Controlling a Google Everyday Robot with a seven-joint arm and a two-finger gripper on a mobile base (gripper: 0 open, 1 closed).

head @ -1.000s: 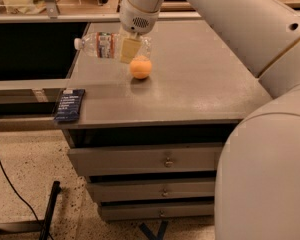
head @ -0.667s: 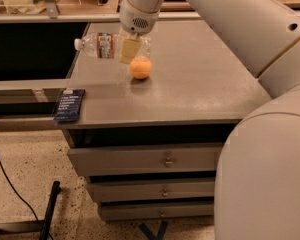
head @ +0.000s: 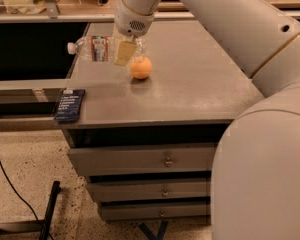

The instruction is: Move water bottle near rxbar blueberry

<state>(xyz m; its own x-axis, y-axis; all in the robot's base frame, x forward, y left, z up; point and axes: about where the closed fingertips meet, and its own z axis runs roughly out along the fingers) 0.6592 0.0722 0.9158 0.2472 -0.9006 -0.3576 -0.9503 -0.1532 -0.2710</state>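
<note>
The gripper [head: 125, 53] hangs at the far left part of the grey table [head: 195, 86], tilted down from the arm's wrist, right at the base end of the water bottle [head: 97, 48]. The bottle is held on its side. Its long axis runs left to right across the jaws, and its white cap points away from them to the left, out near the table's left edge. The jaws straddle or cover the bottle's right-hand end. They are closed on it, and the bottle is carried above the table.

Just beside the jaws, to the right and a little toward the camera, sits an orange ball [head: 140, 67], close enough to be nudged by any sideways swing.

The rxbar blueberry [head: 70, 104] lies flat on the near left corner of the table, well apart from the jaws, toward the camera and to their left. Its long axis runs roughly front to back.

I judge that the coming move depends on that diagonal. The bottle must travel from the jaws' present spot toward the camera and leftward, away from the ball, and end beside the bar without going over the table's left edge.
</note>
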